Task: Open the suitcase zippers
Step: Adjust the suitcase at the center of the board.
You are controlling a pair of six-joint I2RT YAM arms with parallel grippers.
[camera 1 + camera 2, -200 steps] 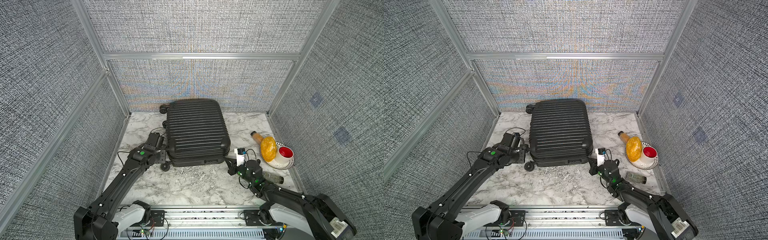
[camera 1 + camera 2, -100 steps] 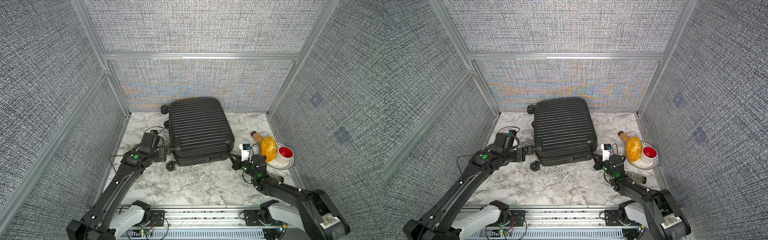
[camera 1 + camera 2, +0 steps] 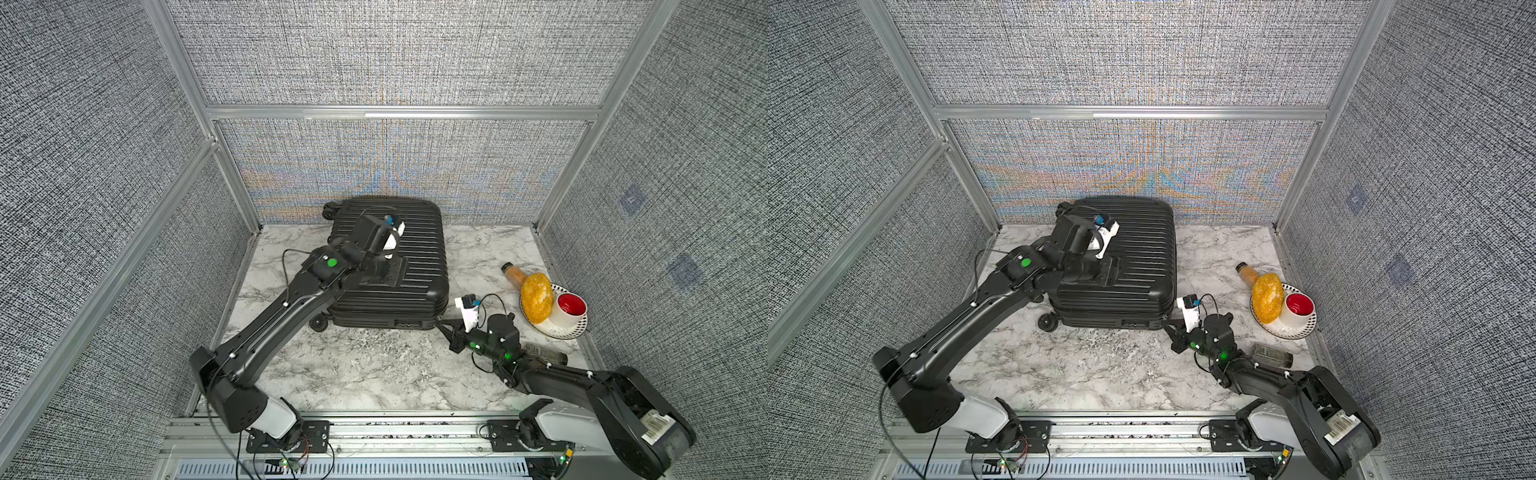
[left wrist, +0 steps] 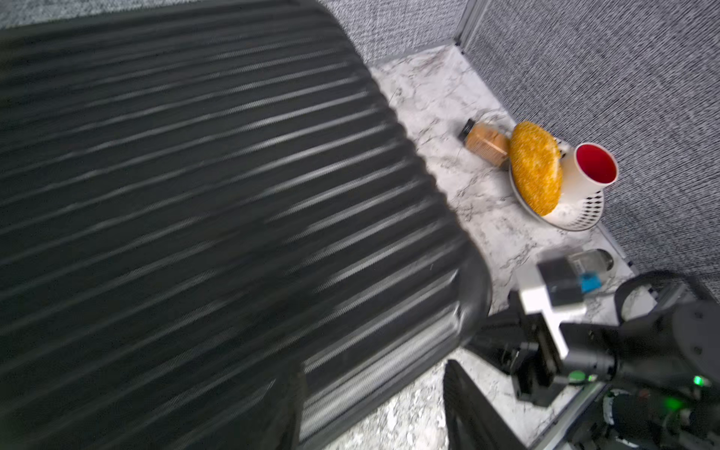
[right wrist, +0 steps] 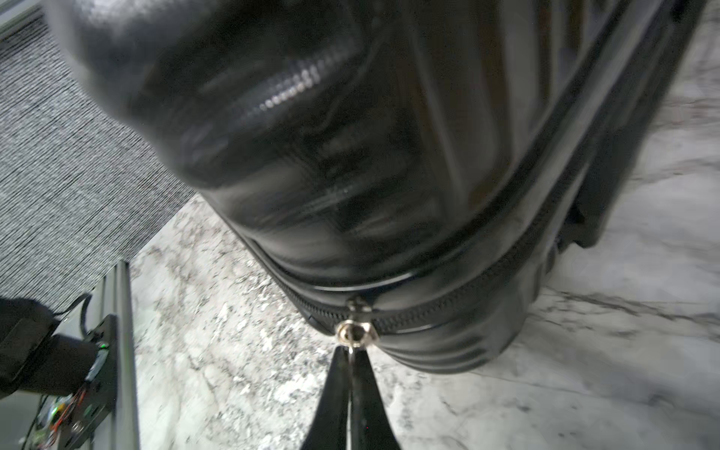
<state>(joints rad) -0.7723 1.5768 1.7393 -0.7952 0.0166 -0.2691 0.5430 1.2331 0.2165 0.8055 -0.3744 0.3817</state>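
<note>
The black ribbed suitcase [image 3: 419,257] lies flat on the marble table by the back wall, wheels to the left. My left gripper [image 3: 384,278] sits over its top shell; in the left wrist view the fingers [image 4: 467,409] stand apart with nothing between them, so it is open. My right gripper [image 3: 442,324] is at the case's front right corner. In the right wrist view it [image 5: 352,352] is shut on the small metal pull [image 5: 356,334] of the zippers [image 5: 428,311], whose track runs round the seam.
At the right stands a white plate [image 3: 569,330] holding a yellow oval object [image 3: 537,297] and a white cup with a red inside [image 3: 571,307]. An orange-filled bottle [image 3: 513,274] lies behind it, a clear jar [image 3: 544,355] beside my right arm. Panel walls enclose three sides.
My left arm has swung from the case's left side by the wheels up over its top shell. The suitcase has turned slightly. My right gripper has stayed shut at the front right corner.
</note>
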